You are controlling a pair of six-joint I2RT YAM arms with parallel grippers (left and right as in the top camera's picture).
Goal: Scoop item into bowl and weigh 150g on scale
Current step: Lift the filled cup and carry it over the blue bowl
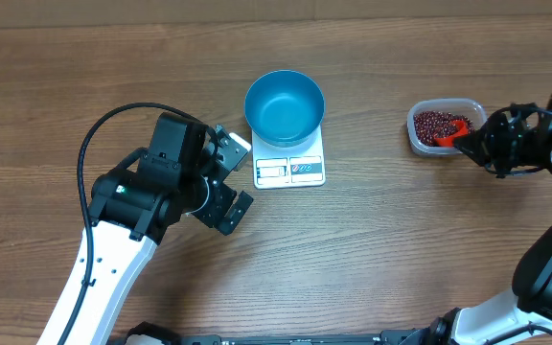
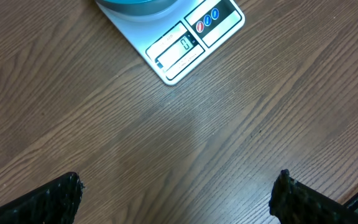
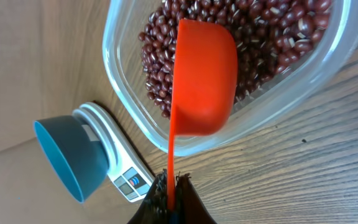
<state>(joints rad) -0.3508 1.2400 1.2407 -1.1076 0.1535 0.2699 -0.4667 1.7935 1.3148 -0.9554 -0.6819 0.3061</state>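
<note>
Wood-grain tabletop point(image 1: 381, 249) carrying a weighing set-up, with one arm on each side. Left gripper point(image 1: 245, 178): jaws wide apart and empty, parked just left of the scale point(image 1: 290, 170), probably to stay out of the pouring path. Right gripper point(image 3: 169, 200): closed on the handle of an orange scoop point(image 3: 204, 74) at the far right, well apart from the scale. Bowl point(image 1: 284, 105): blue, upright and empty. It sits on the scale's rear part so the front display stays readable. Tub point(image 1: 413, 134): clear plastic, holding all the beans point(image 3: 272, 37); none has reached the bowl yet. The scoop's cup is inside the tub with its smooth back toward the wrist camera, low over the heap. This suggests the first scoop is being loaded. Whether the scoop already holds beans cannot be seen. Weighing has not begun.
</note>
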